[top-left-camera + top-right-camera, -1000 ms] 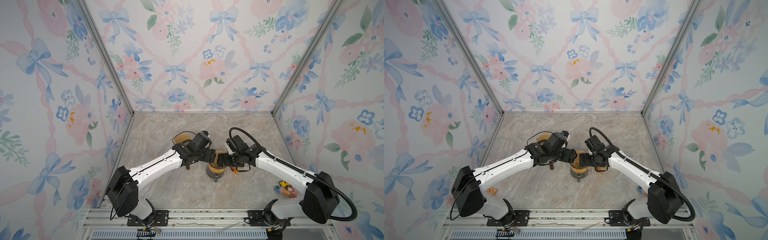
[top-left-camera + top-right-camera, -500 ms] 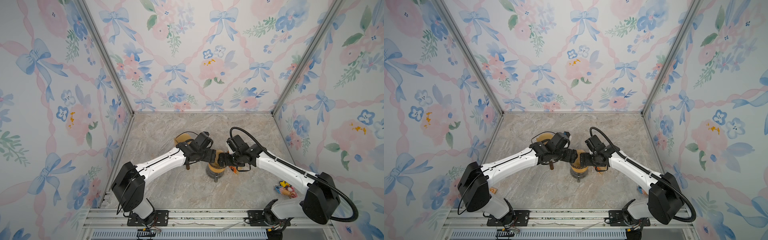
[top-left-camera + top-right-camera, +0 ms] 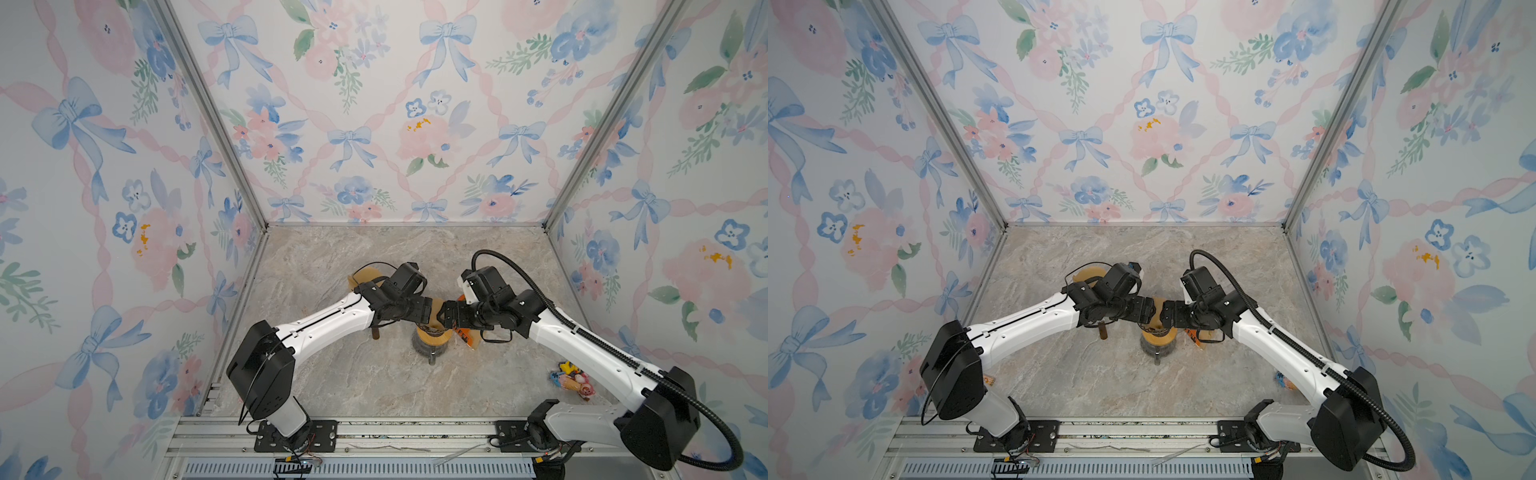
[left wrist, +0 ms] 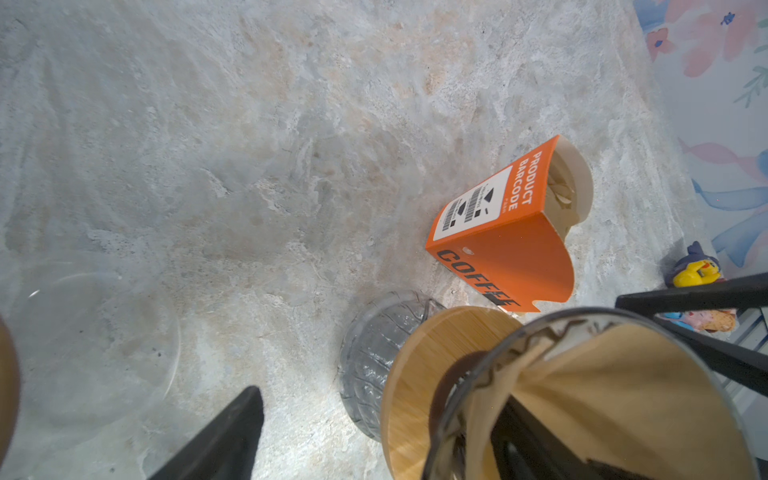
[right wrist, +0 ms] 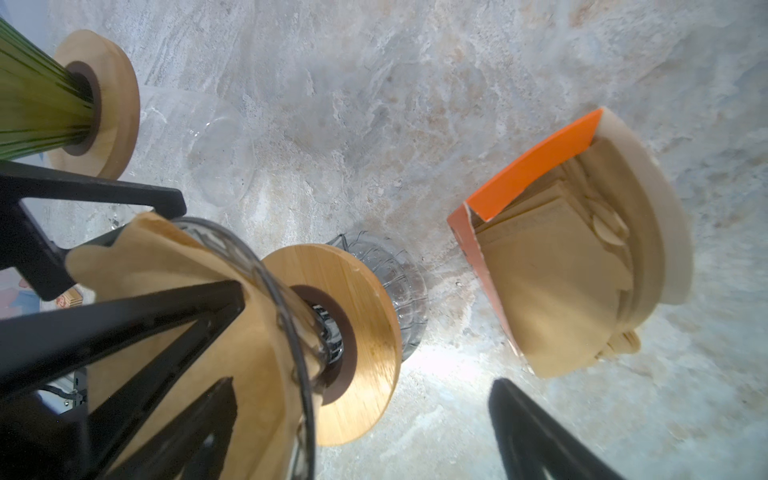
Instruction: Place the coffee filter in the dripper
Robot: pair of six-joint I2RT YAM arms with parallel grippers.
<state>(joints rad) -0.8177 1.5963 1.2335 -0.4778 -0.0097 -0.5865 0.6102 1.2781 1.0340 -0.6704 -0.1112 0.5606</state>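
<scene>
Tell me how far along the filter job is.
Done: the paper filter already sits inside the dripper, which stands on the glass jug. In hand: the left gripper and right gripper are both open over it, one finger of each apparently inside the cone. Left: settle the edge that pokes above the glass rim, then pull both arms clear.

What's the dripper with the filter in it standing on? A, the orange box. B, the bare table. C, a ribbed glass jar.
C: the dripper, with the filter in it, sits by its wooden collar on top of a ribbed glass jar.
</scene>
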